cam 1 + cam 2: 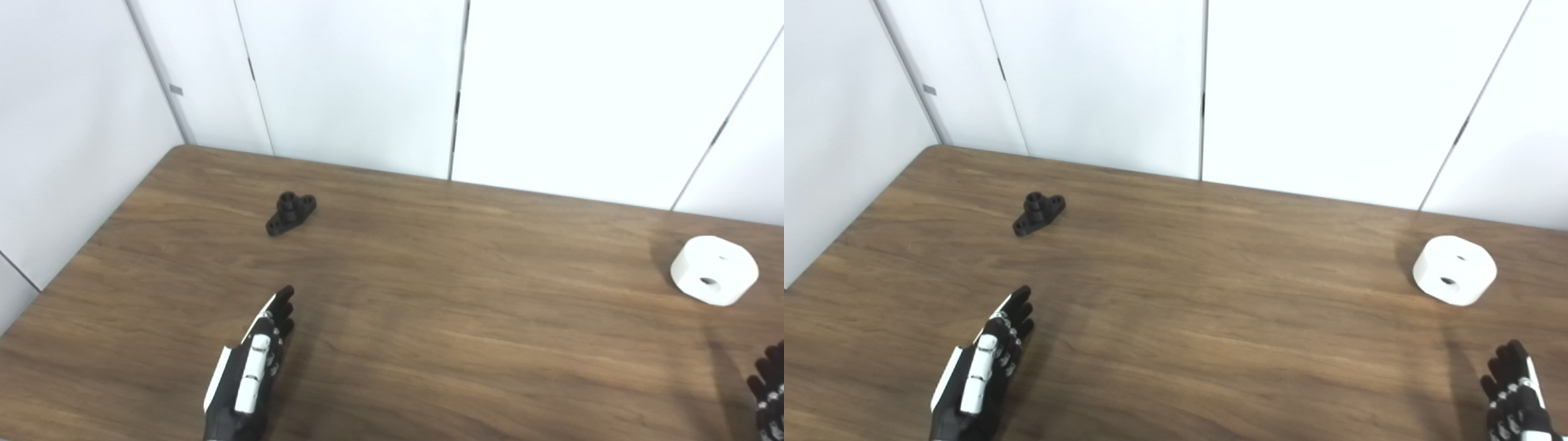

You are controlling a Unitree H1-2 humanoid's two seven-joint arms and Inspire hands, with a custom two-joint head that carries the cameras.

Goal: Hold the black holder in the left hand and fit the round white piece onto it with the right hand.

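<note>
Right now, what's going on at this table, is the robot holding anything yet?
Nothing is held yet. The black holder lies on the wooden table toward the far left, and the round white piece sits toward the far right. The left hand hovers short of the holder with fingers extended, empty. The right hand is at the near right edge, also empty, short of the white piece.

Both the left hand (979, 367) and right hand (1516, 392) are black with white plates along their backs.
</note>
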